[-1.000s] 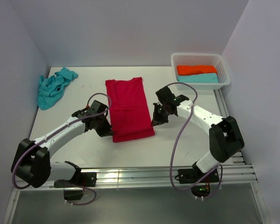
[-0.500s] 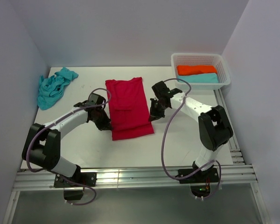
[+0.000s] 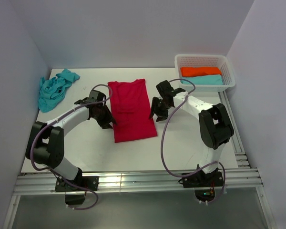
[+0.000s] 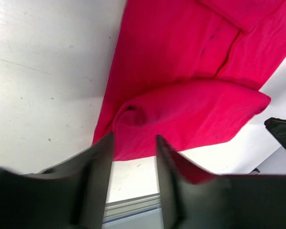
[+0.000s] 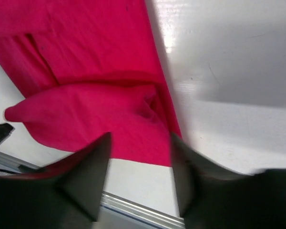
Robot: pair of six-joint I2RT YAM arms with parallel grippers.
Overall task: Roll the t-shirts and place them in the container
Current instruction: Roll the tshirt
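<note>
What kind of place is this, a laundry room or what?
Likely a robot lab test booth: left arm and right arm bolted at a white table, plain walls close around, a red shirt laid out.

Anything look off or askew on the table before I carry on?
The red t-shirt has only a loose, puffy fold at its near end, sitting askew rather than as a tight roll. The turquoise t-shirt lies crumpled in the far left corner. Nothing spilled or damaged.
</note>
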